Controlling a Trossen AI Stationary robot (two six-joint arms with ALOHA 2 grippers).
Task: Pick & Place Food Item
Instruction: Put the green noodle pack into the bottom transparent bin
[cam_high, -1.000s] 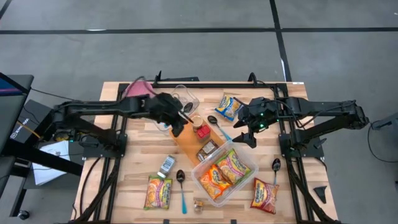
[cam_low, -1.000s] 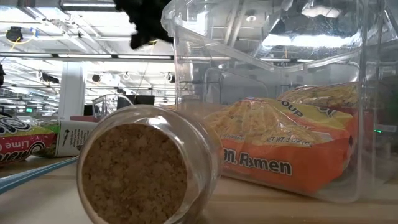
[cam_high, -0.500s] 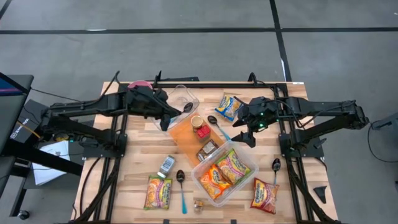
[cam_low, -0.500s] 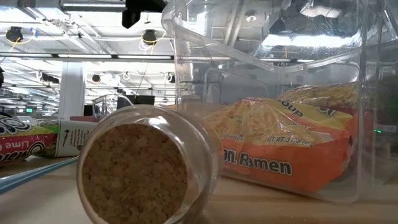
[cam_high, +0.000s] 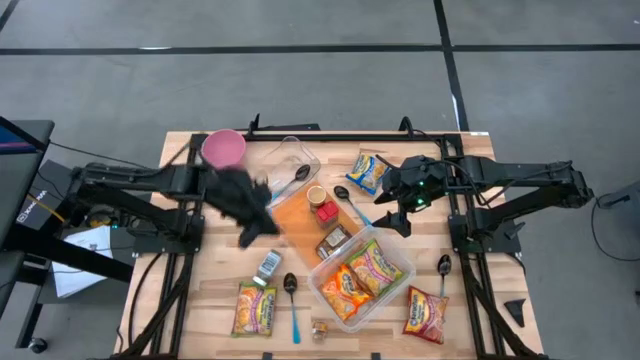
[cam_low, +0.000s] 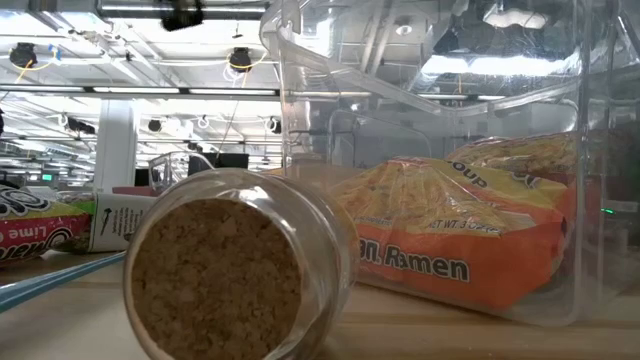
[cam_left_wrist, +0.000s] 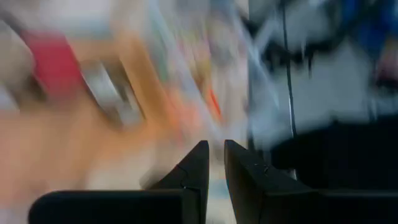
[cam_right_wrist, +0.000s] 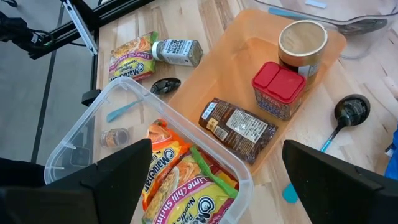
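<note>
Left gripper (cam_high: 250, 228) swung off the orange tray (cam_high: 300, 222) edge.

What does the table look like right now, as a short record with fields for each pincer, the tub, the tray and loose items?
left pincer: over bare wood beside the orange tray, nothing held, fingers near together
right pincer: open, empty, above the tub's far corner
tub: clear, holds two ramen packs
tray: orange, carries a cork-lid jar, a red-lid jar and a brown packet
loose items: pink cup, small cork jar, several spoons, three ramen packs outside the tub
</note>
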